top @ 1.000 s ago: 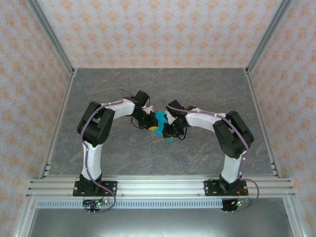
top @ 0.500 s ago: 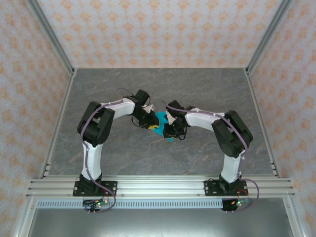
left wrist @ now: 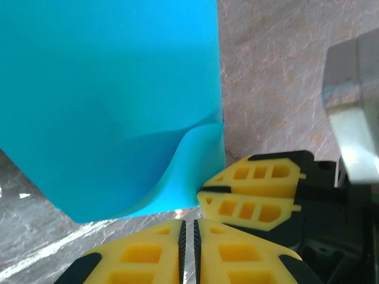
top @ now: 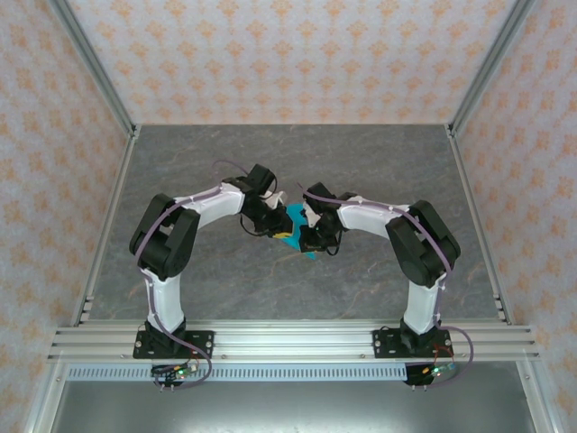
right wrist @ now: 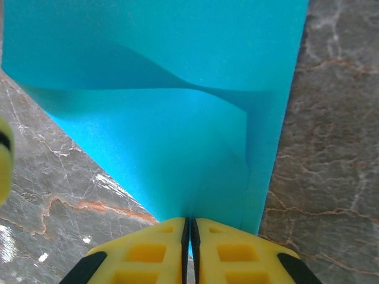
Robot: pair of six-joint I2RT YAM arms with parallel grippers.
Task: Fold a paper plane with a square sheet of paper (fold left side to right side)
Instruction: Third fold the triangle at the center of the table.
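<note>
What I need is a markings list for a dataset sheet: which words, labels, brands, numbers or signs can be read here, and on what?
No readable text anywhere.
Square sheet of thin bright cyan-blue paper: plain, unprinted.
Right gripper's yellow plastic fingers: no lettering.
Orange-patterned wall panels: ornaments, no letters.
Small wired parts below the arm bases: too small to tell.
</note>
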